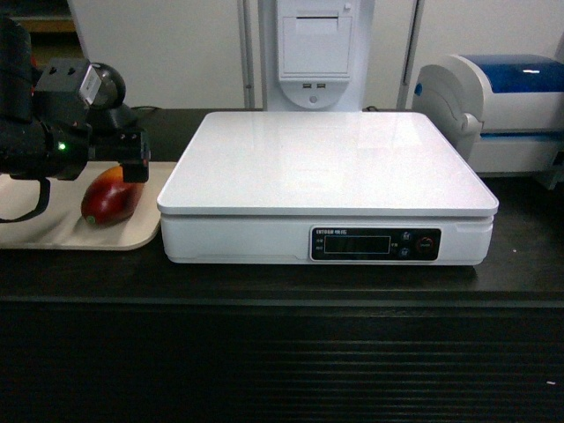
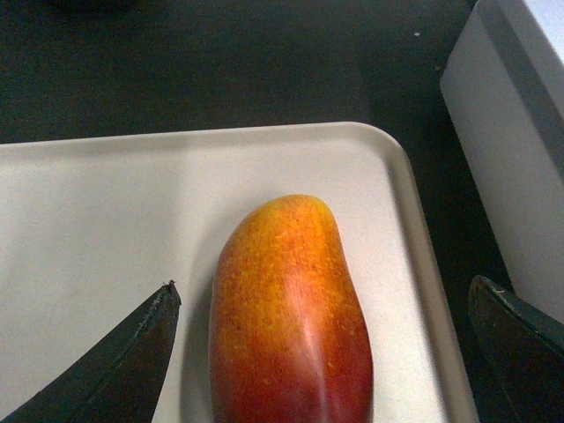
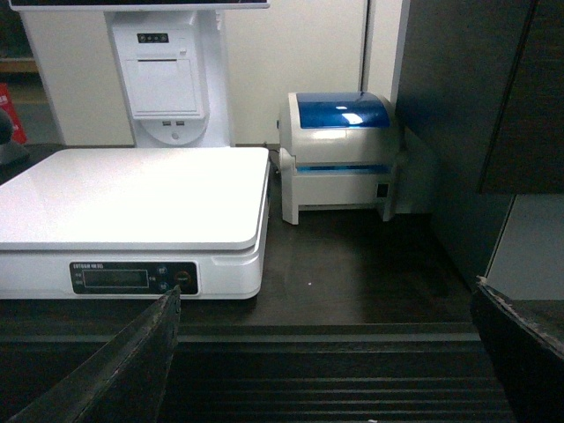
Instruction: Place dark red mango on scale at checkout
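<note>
My left hand [image 2: 322, 352] hangs wide open astride the dark red mango [image 2: 291, 317] (untouched) on the beige tray [image 2: 88, 229], at nine o'clock from the scale [image 1: 326, 185]; right hand [image 3: 322, 352] gapes empty.

Our left arm is reaching in from the left edge of the head view, wrist bent so the left gripper [image 1: 123, 172] is pointing down at a shallow slant. Its fingers [image 2: 115, 361] are spread wide (a big gap between the two dark tips in the wrist view), and they aren't gripping anything. Our right gripper [image 3: 326, 352] isn't showing in the head view at all; its own camera is showing both fingertips held wide apart too, facing forward and level.
</note>
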Robot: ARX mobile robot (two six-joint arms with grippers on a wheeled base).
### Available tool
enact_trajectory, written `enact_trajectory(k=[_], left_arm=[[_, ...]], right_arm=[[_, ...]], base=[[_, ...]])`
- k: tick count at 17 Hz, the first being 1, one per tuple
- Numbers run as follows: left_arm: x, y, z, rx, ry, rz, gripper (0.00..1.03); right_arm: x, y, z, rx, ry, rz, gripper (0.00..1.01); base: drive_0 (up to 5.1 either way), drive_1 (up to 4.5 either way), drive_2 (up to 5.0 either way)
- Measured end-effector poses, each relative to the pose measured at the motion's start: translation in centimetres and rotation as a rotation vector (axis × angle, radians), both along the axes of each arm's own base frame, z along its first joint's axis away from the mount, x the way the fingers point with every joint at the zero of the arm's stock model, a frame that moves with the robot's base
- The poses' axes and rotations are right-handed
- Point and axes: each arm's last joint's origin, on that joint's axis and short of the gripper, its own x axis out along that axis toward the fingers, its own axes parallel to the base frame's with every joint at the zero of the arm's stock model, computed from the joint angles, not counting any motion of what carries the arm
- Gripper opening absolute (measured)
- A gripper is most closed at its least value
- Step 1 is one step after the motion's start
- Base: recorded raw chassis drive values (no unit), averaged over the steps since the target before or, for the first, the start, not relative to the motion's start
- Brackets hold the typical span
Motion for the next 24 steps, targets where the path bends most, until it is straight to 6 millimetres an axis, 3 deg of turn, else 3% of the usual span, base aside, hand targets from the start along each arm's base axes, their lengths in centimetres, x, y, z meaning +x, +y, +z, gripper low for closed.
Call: enact_trajectory(k=[3,13,14,17,18,22,24], left_arm=[[1.8,0.7,-0.9,0.035,0.044,0.012,0.98],[2.8,2.1,-4.6,0.051,0.178,-0.001,0.98],[2.9,2.3,-4.6,0.048,0.171,-0.004,0.94],[2.7,2.3,-4.8,0.048,0.156,-0.004,0.64],[2.6,2.3,-4.8,0.048,0.154,-0.004,0.60],[1.4,2.3,-3.7,0.051,0.136,-0.001,0.60],[0.8,2.1,-1.2,0.055,0.077,0.010,0.60]], right_arm=[[0.0,0.0,0.0,0.000,0.000,0.000,0.98],[0.0,0.0,0.0,0.000,0.000,0.000,0.98],[0.0,0.0,0.0,0.000,0.000,0.000,0.98],[0.0,0.0,0.0,0.000,0.000,0.000,0.98],[0.0,0.0,0.0,0.000,0.000,0.000,0.98],[0.0,0.0,0.0,0.000,0.000,0.000,0.98],[0.0,0.0,0.0,0.000,0.000,0.000,0.98]], base=[[0.0,0.00,0.0],[0.0,0.00,0.0],[0.0,0.00,0.0],[0.0,0.00,0.0],[0.0,0.00,0.0],[0.0,0.00,0.0],[0.0,0.00,0.0]])
